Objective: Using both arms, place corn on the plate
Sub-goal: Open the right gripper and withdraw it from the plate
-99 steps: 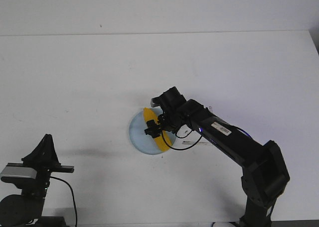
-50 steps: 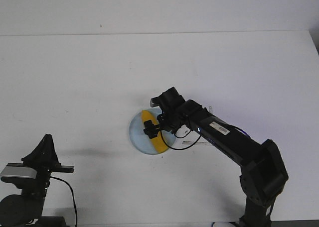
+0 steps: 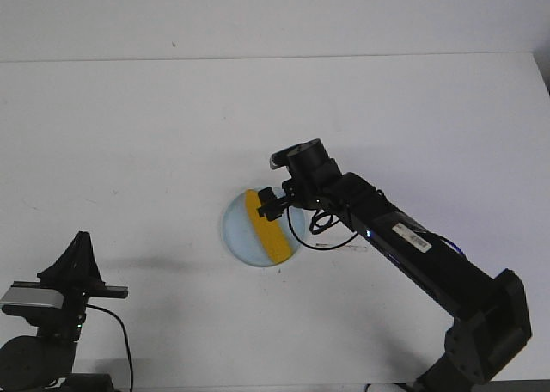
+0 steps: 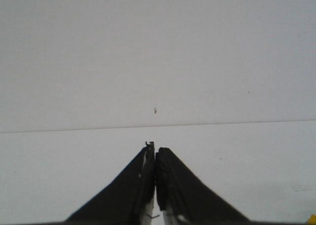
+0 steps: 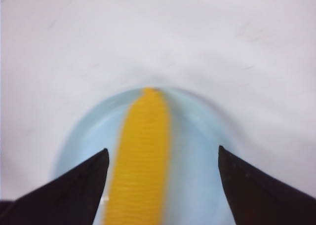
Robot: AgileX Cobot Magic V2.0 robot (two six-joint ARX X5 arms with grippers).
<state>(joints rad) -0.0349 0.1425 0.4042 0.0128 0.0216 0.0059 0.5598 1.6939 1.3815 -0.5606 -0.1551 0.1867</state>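
Note:
The yellow corn (image 3: pixel 267 229) lies on the pale blue plate (image 3: pixel 236 229) in the middle of the table. It also shows in the right wrist view (image 5: pixel 140 156), lying free on the plate (image 5: pixel 197 151). My right gripper (image 3: pixel 273 205) is open above the corn, its jaws spread wide on either side of it (image 5: pixel 163 158) and not touching it. My left gripper (image 3: pixel 80 248) sits at the near left corner, far from the plate. In the left wrist view its jaws (image 4: pixel 155 151) are pressed together and hold nothing.
The right arm (image 3: pixel 404 237) reaches in diagonally from the near right corner, with a loop of black cable (image 3: pixel 322 233) hanging beside the plate. The white table's far edge (image 3: pixel 275 58) meets a white wall.
My right gripper has let go of the corn, opened and pulled up and back to the right. The corn has settled flat on the plate. The left arm has not moved.

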